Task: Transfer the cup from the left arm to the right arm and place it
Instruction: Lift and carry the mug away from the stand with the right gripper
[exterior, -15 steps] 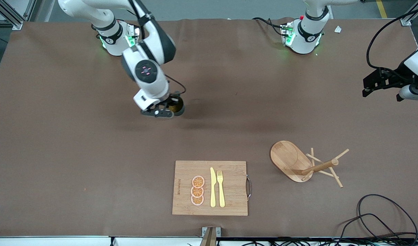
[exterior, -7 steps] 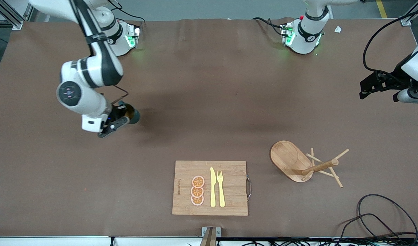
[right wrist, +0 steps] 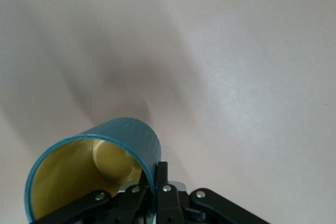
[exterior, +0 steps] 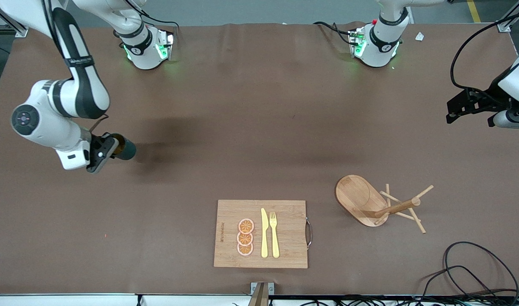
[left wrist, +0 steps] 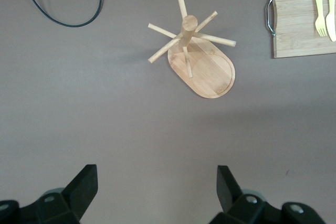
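Note:
The cup is dark teal with an ochre-yellow inside and hangs tipped on its side over bare table toward the right arm's end. My right gripper is shut on its rim. In the right wrist view the cup shows its ribbed outside, and my right gripper pinches the wall with one finger inside and one outside. No handle shows. My left gripper waits over the left arm's end of the table. In the left wrist view my left gripper is open with nothing between its fingers.
A wooden peg rack stands upright, nearer the front camera toward the left arm's end; the left wrist view shows the rack too. A cutting board carries a yellow knife, a fork and orange slices. Black cables coil near the table's front corner.
My right arm has swung from the table's middle toward its own end, carrying the cup with it. The left gripper has barely moved.

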Robot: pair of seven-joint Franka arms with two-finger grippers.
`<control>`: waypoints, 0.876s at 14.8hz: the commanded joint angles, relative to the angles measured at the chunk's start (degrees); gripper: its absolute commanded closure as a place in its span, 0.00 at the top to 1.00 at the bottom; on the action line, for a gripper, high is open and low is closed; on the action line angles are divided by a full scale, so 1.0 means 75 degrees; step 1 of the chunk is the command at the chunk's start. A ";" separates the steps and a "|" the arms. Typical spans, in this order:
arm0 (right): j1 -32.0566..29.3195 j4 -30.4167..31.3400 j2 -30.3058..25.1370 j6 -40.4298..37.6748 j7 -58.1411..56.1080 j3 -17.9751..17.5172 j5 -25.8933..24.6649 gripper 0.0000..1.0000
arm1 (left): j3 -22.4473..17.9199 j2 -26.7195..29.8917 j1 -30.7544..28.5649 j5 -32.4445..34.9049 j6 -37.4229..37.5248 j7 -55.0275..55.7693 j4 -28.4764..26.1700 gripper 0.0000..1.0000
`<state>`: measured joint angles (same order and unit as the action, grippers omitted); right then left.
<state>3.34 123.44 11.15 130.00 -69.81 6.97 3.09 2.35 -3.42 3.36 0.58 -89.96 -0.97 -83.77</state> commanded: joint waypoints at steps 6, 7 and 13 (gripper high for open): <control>-0.0867 0.0334 0.0258 0.0865 -0.3310 -0.0214 0.0068 0.00 | 0.0062 0.0046 -0.0049 0.0028 -0.0052 0.0012 0.0001 1.00; -0.0879 0.0392 0.0305 0.0912 -0.3348 -0.0214 0.0080 0.00 | 0.0073 0.0046 -0.0049 0.0028 -0.0052 0.0012 0.0001 1.00; -0.0774 0.0592 0.0587 0.1509 -0.4002 -0.0249 0.0664 0.00 | 0.0062 0.0046 -0.0049 0.0028 -0.0052 -0.0034 0.0001 1.00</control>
<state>-1.97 126.80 15.65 139.24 -95.99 5.84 5.15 2.39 -3.42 3.36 0.58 -89.97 -0.98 -83.77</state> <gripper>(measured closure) 0.952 0.000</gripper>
